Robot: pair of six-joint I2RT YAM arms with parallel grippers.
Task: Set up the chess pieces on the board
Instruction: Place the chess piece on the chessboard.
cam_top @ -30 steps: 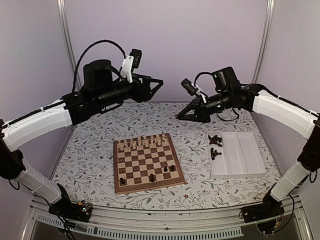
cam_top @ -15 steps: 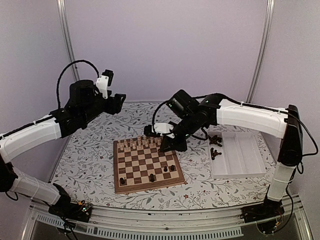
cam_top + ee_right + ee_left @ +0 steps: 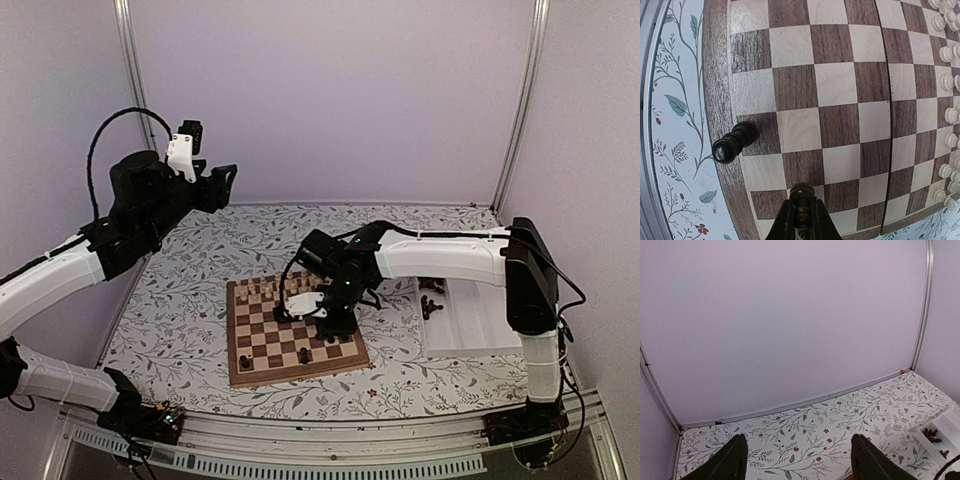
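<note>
Right wrist view shows your right hand (image 3: 801, 222) clamped on a dark chess piece (image 3: 801, 200) over the board (image 3: 840, 125); another dark piece (image 3: 734, 142) stands nearby. Your left hand (image 3: 799, 440) hangs high, jaws apart.

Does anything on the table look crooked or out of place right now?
Only the board: it sits slightly askew, its near edge slanting against the front edge of the table. Nothing else stands out.
</note>
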